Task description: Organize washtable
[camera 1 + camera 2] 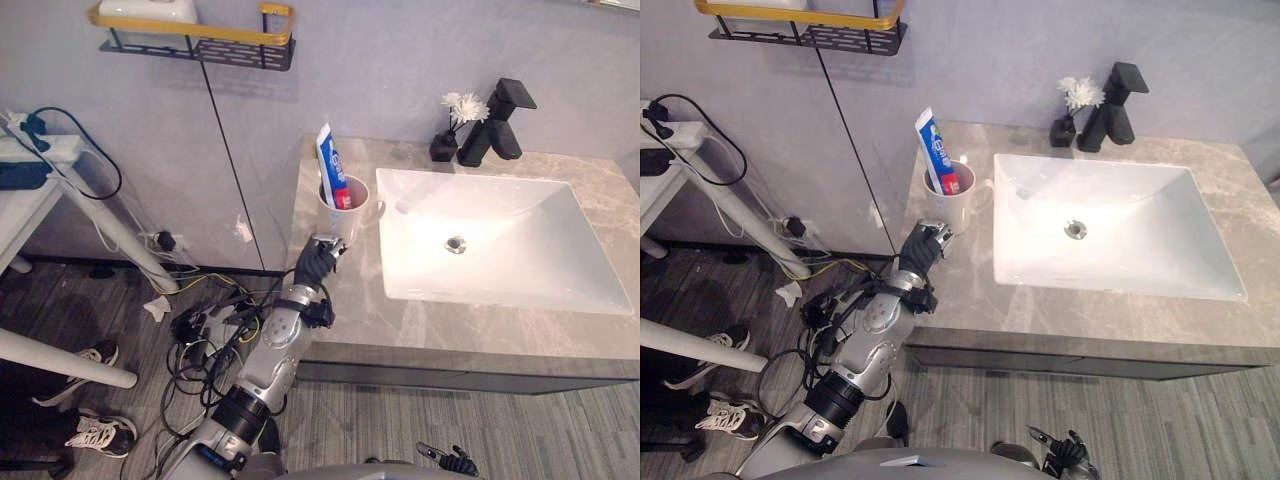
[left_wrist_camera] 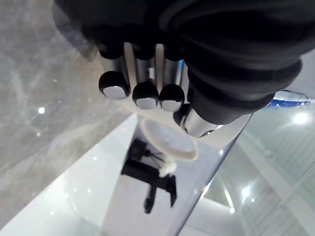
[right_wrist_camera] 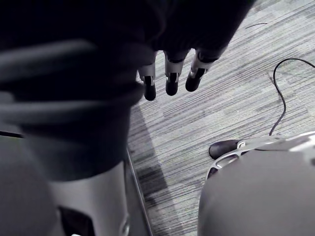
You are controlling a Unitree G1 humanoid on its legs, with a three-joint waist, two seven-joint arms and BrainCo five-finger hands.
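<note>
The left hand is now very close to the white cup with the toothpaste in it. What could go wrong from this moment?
1. The left hand is low beside the cup, and the toothpaste tube leans tall out of it. A push might tip the cup over.
2. The cup stands near the left edge of the counter, with the sink close on its other side. If shoved, it could slide off or drop into the sink.

Soft, even light is falling across the scene, making the white sink [image 1: 560,250] glow brightest. The grey tabletop [image 1: 450,325] is catching small sparkling glints. The floor [image 3: 216,93] is lying dimmer under a broad shadow, and the left robot hand [image 2: 142,73] is showing mostly dark.
</note>
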